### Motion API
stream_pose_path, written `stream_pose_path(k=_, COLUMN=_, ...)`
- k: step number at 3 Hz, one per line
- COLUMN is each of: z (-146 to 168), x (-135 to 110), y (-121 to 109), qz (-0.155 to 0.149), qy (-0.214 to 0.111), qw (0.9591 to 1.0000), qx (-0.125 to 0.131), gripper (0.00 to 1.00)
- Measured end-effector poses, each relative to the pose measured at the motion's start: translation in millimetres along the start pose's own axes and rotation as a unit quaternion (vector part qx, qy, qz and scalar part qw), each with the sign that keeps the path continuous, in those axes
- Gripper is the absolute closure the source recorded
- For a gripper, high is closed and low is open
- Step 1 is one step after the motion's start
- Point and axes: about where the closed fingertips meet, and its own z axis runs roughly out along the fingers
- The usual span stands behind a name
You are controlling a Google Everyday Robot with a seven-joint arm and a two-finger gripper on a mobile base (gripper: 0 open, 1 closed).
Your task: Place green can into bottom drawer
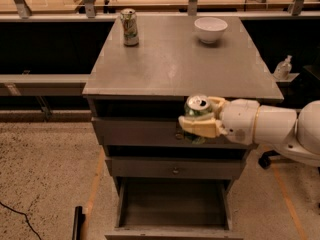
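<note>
My gripper (199,118) is shut on the green can (195,110), a small green can with a silver top. It holds the can upright in the air in front of the cabinet's top drawer, just below the cabinet top's front edge. My white arm reaches in from the right. The bottom drawer (172,229) stands pulled open below, a deep grey box directly under the can and well beneath it. Its inside looks bare.
A paler silver-white can (129,27) stands at the back left of the grey cabinet top (165,64). A white bowl (210,30) sits at the back right. Two upper drawers with small knobs (175,170) are shut. An office chair base (270,159) stands at the right.
</note>
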Motion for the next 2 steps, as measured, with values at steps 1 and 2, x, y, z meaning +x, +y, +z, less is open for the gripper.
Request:
stream_pose_path(k=1, z=-5.7, x=40.6, y=14.5, qz=-0.012, qy=0.025, qw=0.9994, qx=-0.022, gripper=1.00)
stream_pose_path(k=2, z=9.7, x=99.7, y=18.7, qz=-0.007, qy=0.046, qw=0.9977, qx=-0.049, gripper=1.00)
